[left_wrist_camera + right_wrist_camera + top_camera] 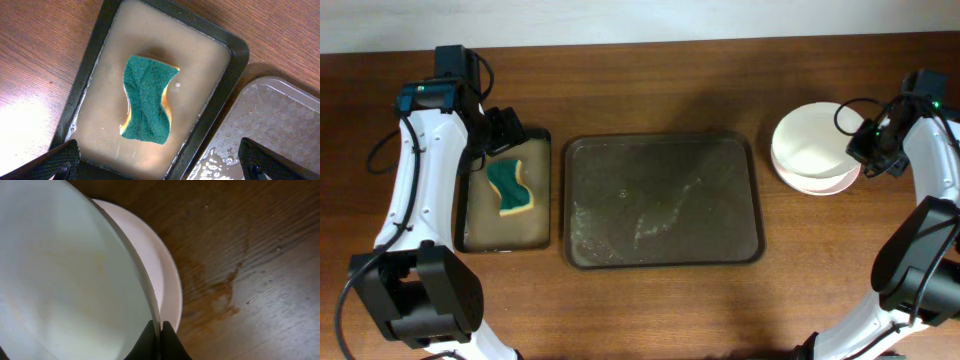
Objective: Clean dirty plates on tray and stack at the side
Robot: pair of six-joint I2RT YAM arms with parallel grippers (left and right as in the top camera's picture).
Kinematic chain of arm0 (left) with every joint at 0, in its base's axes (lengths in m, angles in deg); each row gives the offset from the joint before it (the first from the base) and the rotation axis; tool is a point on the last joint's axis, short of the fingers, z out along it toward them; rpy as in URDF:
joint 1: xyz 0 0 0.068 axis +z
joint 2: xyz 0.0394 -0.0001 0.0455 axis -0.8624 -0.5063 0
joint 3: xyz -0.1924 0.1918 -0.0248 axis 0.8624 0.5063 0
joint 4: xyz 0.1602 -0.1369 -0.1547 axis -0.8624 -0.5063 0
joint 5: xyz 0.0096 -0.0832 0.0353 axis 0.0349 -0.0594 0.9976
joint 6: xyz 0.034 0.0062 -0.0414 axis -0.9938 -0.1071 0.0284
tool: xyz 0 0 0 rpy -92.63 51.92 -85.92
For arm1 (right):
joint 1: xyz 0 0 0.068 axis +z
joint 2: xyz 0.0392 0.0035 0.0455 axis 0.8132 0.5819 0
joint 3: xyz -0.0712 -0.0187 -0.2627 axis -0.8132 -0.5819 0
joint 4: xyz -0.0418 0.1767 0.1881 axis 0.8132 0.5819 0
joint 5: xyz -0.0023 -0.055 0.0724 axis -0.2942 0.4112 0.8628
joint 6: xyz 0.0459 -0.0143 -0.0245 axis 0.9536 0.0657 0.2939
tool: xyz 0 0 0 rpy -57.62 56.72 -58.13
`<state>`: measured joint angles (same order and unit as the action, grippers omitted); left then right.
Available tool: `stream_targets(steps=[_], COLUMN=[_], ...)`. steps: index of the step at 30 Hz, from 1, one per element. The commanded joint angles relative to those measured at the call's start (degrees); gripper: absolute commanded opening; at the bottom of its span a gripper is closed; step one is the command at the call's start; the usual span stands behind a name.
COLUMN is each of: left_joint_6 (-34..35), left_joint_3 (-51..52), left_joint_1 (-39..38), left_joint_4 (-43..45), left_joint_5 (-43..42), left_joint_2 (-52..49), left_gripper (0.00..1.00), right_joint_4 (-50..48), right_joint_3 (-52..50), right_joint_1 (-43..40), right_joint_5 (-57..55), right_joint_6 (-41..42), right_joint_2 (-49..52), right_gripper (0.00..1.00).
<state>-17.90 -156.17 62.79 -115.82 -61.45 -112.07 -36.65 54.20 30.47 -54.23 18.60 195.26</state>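
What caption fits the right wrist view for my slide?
Right wrist view: the right gripper pinches the rim of the top plate over a second plate on the stained wooden table.

- The top plate (65, 280) is running off the right wrist picture's left and top edges, blurring.
- The plates (167, 280) beneath are showing only a thin crescent.
- The right pincer (161, 340) and left pincer (167, 162) are showing fingertips only.
- The tray (280, 115) is getting cropped at the left wrist picture's right edge.
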Motion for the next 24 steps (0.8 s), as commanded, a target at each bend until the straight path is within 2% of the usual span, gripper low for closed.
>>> stream_targets(steps=[1,2,6,12,14,16,20,24], left_joint_6=[-0.07,-0.07,-0.07,-0.07,-0.07,-0.07,-0.07,-0.07], left_joint_3=[-0.57,-0.57,-0.57,-0.57,-0.57,-0.57,-0.57,-0.57], left_joint_1=[0.33,0.33,0.33,0.33,0.33,0.33,0.33,0.33], left_joint_4=[-0.07,-0.07,-0.07,-0.07,-0.07,-0.07,-0.07,-0.07], left_joint_5=[-0.39,-0.39,-0.39,-0.39,-0.39,-0.39,-0.39,-0.39], left_joint_2=[0.61,0.61,0.61,0.61,0.61,0.61,0.61,0.61], left_gripper=[0.99,0.99,0.99,0.99,0.99,0.99,0.99,0.99], right_joint_4=[0.57,0.66,1.62,6.84,9.84,14.32,30.08,44.09], right_joint_3=[-0.48,-0.48,-0.46,-0.46,-0.46,-0.46,-0.46,-0.48], right_joint_1=[-1.14,-1.22,-1.25,-1.20,-1.20,-1.20,-1.20,-1.20], right_joint_5=[-0.98,-0.98,-0.70,3.96,7.56,14.40,29.75,37.31], right_joint_6=[0.42,0.42,0.42,0.39,-1.11,-6.29,-12.44,-23.74], right_joint_2=[0.15,0.15,-0.13,-5.35,-7.69,-9.75,-11.91,-11.93], right_gripper=[0.37,0.43,0.78,0.99,0.98,0.98,0.98,0.98])
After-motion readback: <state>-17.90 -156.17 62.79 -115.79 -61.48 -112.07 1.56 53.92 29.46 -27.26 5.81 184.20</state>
